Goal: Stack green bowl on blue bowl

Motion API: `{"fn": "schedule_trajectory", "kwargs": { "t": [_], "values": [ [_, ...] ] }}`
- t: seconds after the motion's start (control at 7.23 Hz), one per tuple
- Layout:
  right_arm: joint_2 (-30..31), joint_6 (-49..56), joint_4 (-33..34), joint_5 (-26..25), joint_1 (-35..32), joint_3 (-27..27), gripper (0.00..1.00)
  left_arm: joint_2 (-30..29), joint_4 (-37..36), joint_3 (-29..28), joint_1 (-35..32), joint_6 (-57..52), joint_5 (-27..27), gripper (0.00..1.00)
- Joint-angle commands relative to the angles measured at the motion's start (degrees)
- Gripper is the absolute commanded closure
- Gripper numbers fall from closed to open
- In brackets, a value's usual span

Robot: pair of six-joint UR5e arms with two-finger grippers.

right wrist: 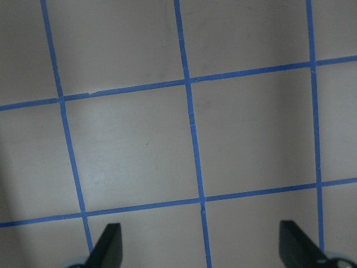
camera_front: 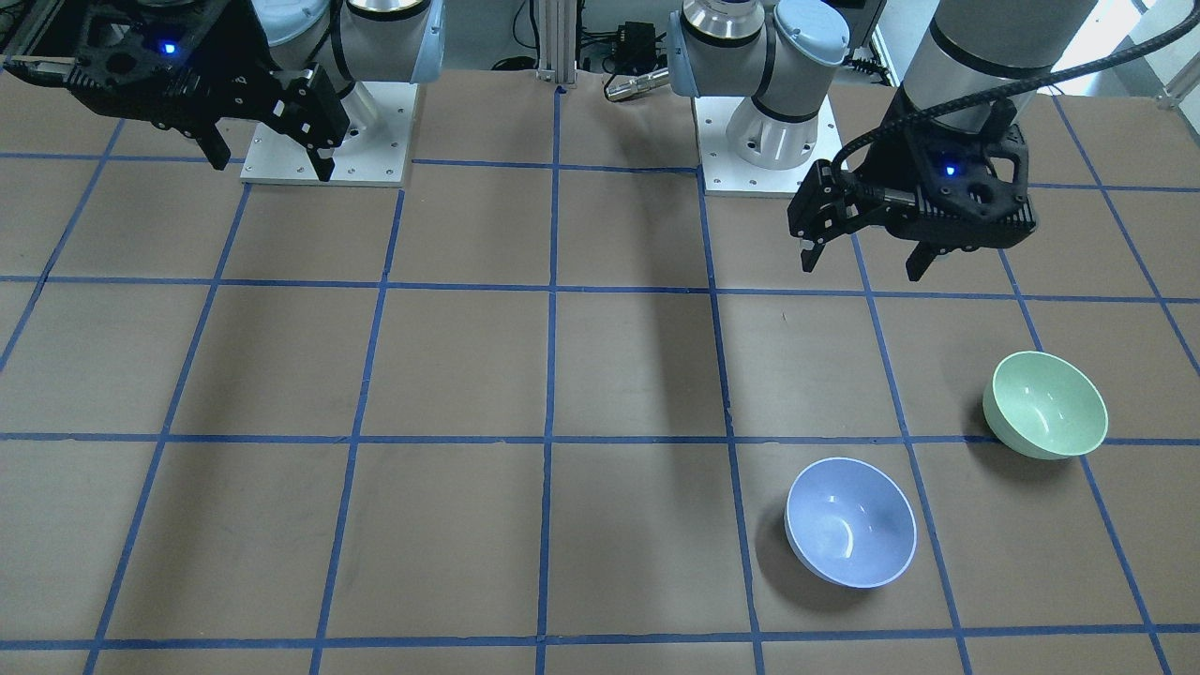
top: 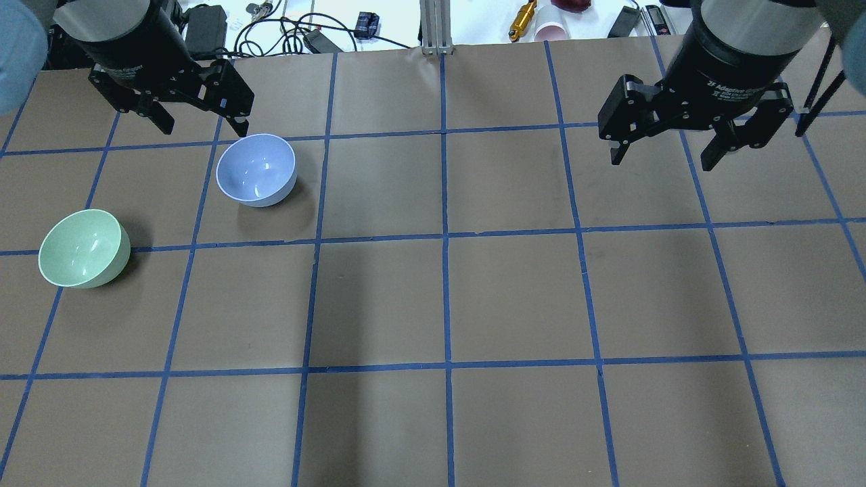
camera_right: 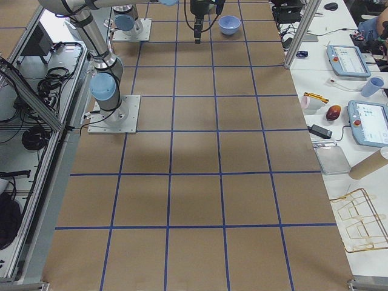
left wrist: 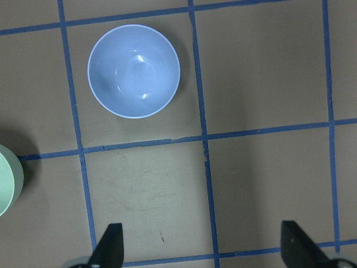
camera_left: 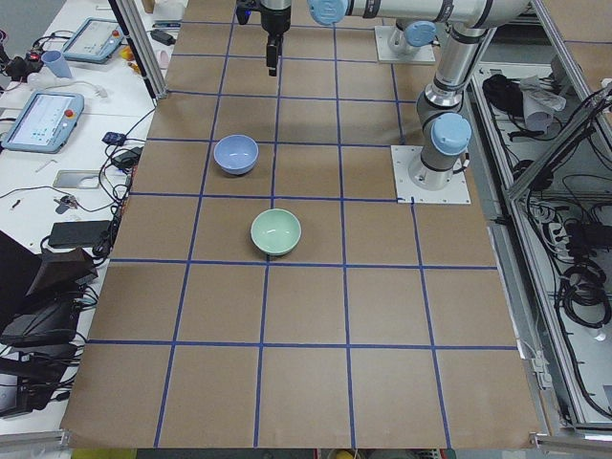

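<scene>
Left pincer wide open, empty, raised near blue bowl; green bowl farther off; right pincer open, empty.

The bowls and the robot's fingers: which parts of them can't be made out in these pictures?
- Green bowl: in the left wrist view, the picture's left edge cuts off most of it.
- Blue bowl: in the exterior right view, it is far off and too small for detail.
- Left fingers and right fingers: in the wrist views, the bottom edge cuts off all but the tips.
</scene>
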State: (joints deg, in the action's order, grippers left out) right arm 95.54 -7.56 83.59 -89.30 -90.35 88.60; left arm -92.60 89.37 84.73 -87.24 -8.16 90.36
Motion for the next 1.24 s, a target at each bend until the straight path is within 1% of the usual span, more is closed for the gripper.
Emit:
{"fn": "schedule_trajectory", "kwargs": {
  "t": [0.0, 0.69, 1.11],
  "values": [
    [0.00, 0.00, 0.08, 0.00, 0.00, 0.00, 0.00, 0.05, 0.01, -0.43, 0.05, -0.01, -0.09, 0.00],
    [0.00, 0.00, 0.08, 0.00, 0.00, 0.09, 0.00, 0.40, 0.28, -0.35, -0.13, 0.07, 0.43, 0.00],
    [0.00, 0.00, 0.00, 0.00, 0.00, 0.09, 0.00, 0.31, 0.28, -0.35, 0.05, 0.07, -0.27, 0.00]
  ]
}}
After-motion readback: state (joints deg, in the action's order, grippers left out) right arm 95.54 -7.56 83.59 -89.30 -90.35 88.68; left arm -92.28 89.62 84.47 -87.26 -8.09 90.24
